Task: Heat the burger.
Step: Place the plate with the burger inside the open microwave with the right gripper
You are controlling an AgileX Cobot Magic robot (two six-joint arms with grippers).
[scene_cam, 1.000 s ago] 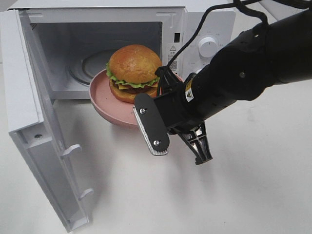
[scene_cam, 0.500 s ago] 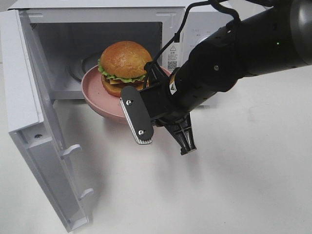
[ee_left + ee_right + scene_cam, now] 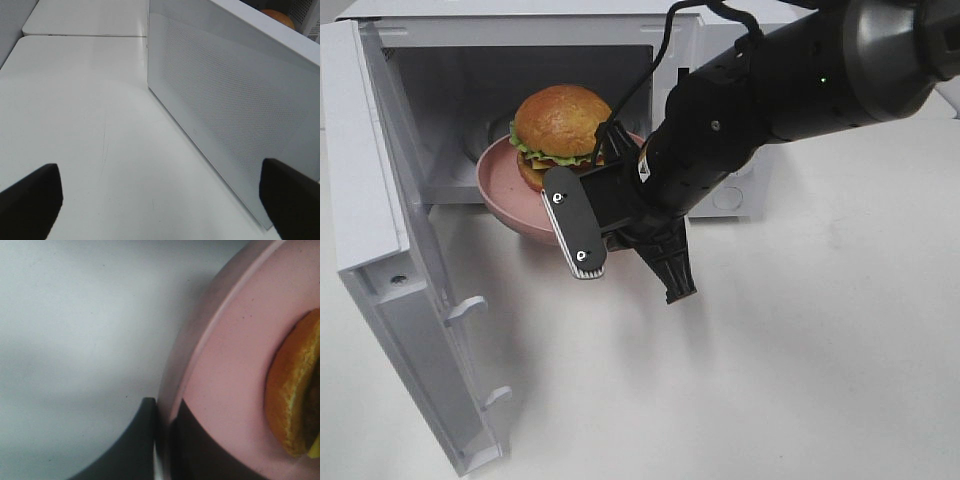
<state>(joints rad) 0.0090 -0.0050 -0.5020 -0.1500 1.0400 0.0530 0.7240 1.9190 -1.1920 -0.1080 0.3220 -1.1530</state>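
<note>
Some of the pink plate (image 3: 496, 182) hides behind the right pincer (image 3: 164, 437) clamping its rim, burger (image 3: 558, 120) aboard; left pincer (image 3: 160, 197) gapes.

Close-up on pink plate (image 3: 235, 360), rim running as a curved edge through the view. Right gripper (image 3: 164, 415) pinched on that rim with 2 dark fingers (image 3: 135, 445): 1 outside the plate wall, 1 on the inner face, rim sandwiched between, thin pale strip at the contact. Part of burger (image 3: 290, 400) at frame edge, resting on plate: golden-brown bun side, porous texture, small yellow-green bit next to it, rest cut off. Bare pink between burger and inner finger, no touching. Beyond plate, plain white surface (image 3: 75, 330), soft grey shadow alongside the rim. Focus soft throughout.
</note>
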